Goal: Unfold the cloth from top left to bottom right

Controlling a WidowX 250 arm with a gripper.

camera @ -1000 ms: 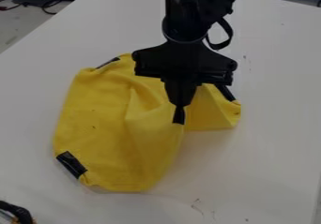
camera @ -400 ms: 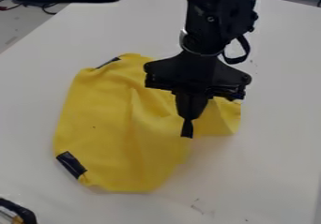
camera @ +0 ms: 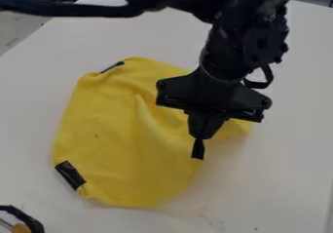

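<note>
End effector (camera: 198, 139) lower, with gripped yellow cloth (camera: 110, 139)

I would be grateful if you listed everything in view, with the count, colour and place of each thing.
Cloth: one, yellow, partly folded, on the table left of and under the pincer.
Patches: two seen, black, at the cloth's lower-left and upper-left edges.
Table: one, white, under the cloth.
Small marks: a few, dark, on the table below and right of the cloth.
Curved object: one, black with an orange-brown bit, bottom-left corner; I cannot tell what it is.
Floor: grey, far left.
Background items: uncountable, dark, top corners beyond the table.
Arm: one, black, entering from the top.
Pincer: one, black, pointing down at the cloth's right-hand edge.
</note>
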